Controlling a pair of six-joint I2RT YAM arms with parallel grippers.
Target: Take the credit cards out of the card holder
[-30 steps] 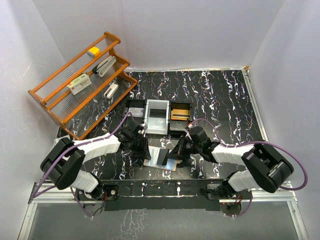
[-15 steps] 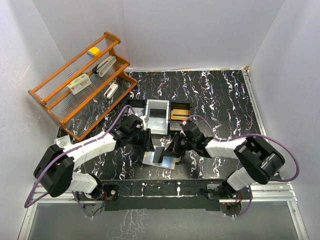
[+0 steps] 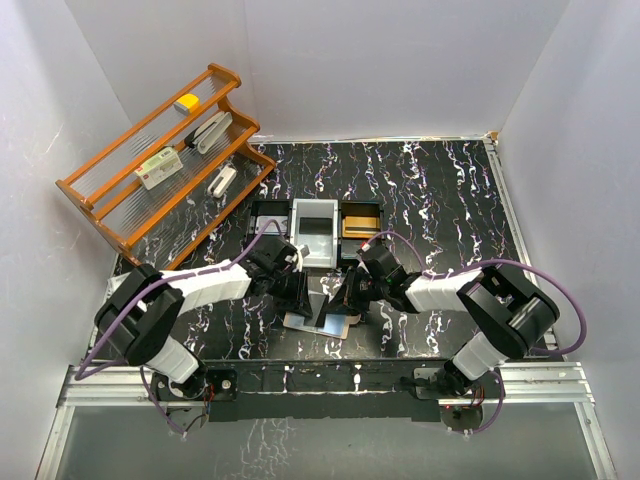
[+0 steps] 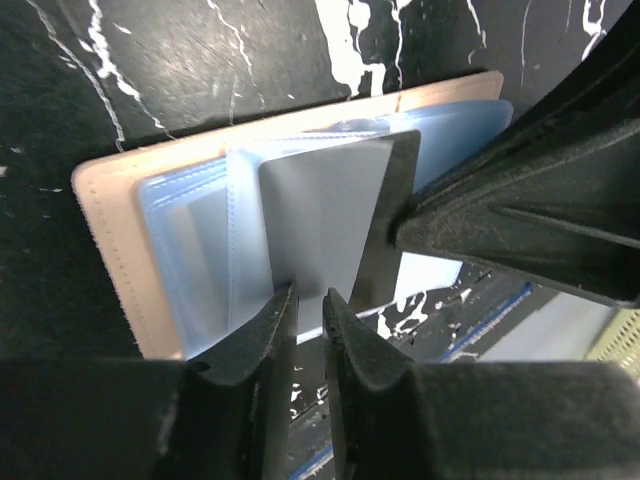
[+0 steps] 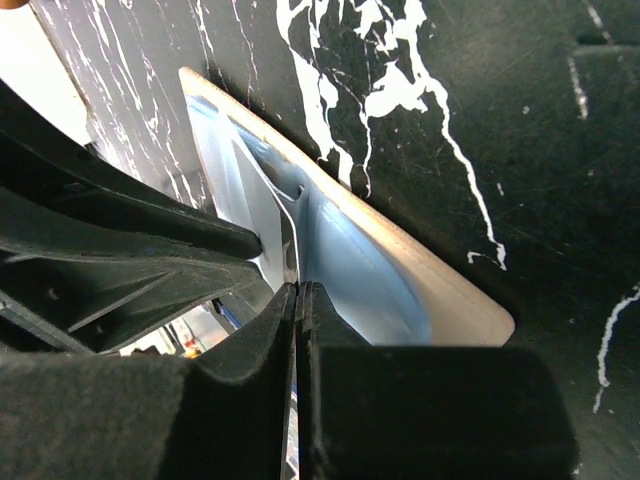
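The beige card holder (image 3: 310, 322) lies open on the black marbled table near the front edge. It also shows in the left wrist view (image 4: 110, 260) and the right wrist view (image 5: 440, 290), with clear blue-tinted sleeves inside. One blue-grey inner leaf (image 4: 320, 220) stands up from its middle. My right gripper (image 3: 343, 297) (image 5: 298, 290) is shut on that leaf's edge. My left gripper (image 3: 303, 293) (image 4: 309, 298) is at the leaf's opposite edge, jaws a narrow gap apart with table showing between them. An orange-brown card (image 3: 359, 228) lies in the tray's right compartment.
A black-and-grey three-compartment tray (image 3: 292, 228) stands just behind the holder. An orange wooden rack (image 3: 160, 165) with small items fills the back left. White walls enclose the table on three sides.
Both grippers have closed in on the card holder from either side. The left arm has moved only slightly to the right. The inner leaf now stands more upright between them.
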